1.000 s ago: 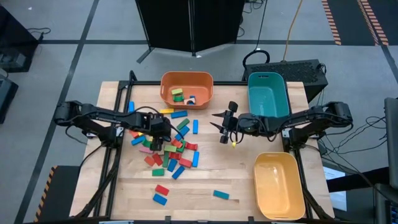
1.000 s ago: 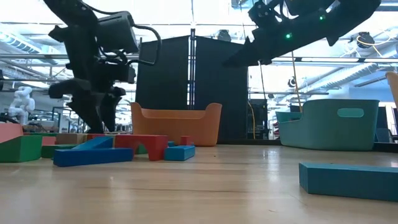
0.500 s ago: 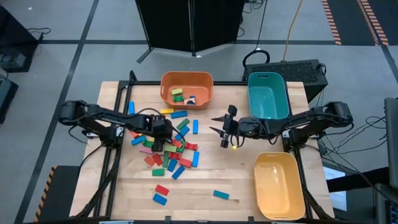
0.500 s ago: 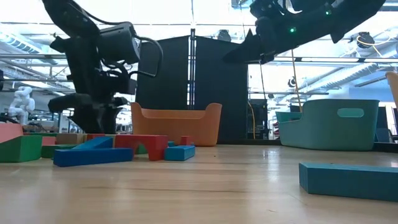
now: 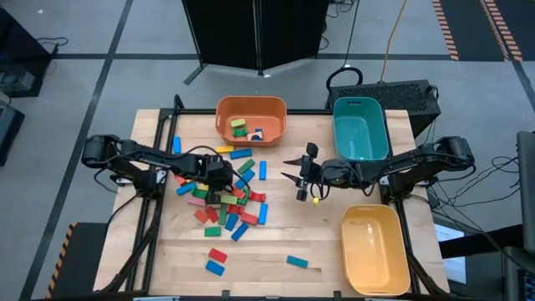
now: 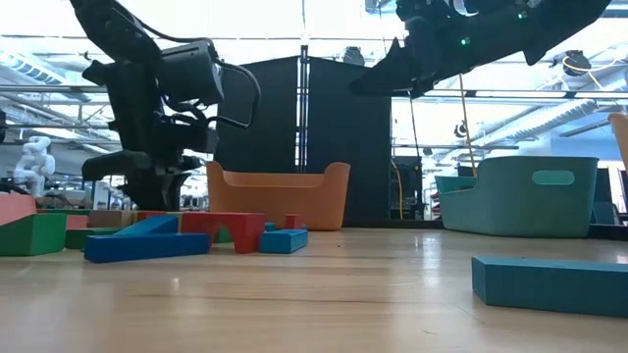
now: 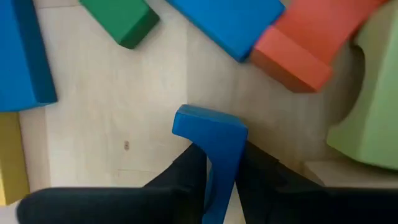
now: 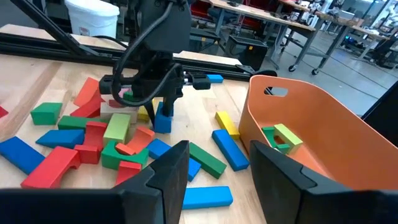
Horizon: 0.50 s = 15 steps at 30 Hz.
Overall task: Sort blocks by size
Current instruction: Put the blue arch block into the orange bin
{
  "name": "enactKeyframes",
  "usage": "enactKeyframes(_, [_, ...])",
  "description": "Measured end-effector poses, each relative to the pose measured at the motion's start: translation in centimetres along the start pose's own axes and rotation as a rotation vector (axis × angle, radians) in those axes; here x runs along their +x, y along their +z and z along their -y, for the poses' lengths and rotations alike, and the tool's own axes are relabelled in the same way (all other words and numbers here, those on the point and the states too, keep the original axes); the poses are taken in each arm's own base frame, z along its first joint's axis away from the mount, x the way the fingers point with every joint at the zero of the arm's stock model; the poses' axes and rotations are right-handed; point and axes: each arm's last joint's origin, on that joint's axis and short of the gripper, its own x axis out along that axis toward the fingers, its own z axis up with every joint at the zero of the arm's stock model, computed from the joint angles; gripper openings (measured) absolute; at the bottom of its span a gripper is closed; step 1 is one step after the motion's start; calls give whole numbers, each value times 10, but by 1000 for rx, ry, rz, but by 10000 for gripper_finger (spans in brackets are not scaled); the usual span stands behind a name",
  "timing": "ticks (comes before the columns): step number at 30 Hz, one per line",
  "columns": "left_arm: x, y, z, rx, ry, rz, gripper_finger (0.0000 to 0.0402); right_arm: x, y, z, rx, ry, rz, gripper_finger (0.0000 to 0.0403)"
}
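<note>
The left gripper (image 5: 216, 186) is clamping its fingers on a small blue arch-shaped block (image 7: 210, 140), standing upright amid the scattered pile on the wooden table (image 5: 334, 251). The right gripper (image 5: 294, 174) is hovering mid-table, fingers apart.

Both arms are dark, built of slim black links with bulkier rounded joints, and black cables loop along them. The left gripper (image 5: 216, 189) ends in two blunt, matte black fingers (image 7: 180, 177) below a boxy black wrist block. The right gripper (image 5: 299, 176) has tapered black fingers (image 8: 166, 177), with a small green light on the arm behind them.
</note>
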Motion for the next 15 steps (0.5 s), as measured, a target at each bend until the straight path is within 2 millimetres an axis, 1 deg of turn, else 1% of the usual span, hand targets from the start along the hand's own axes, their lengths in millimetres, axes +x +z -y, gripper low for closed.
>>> enactKeyframes(10, [-9,14,-17,-68,24,42,64,0,0,0,0,0,1,157])
enactKeyframes(15, [-22,29,-29,-96,38,75,64,0,0,0,0,0,1,157])
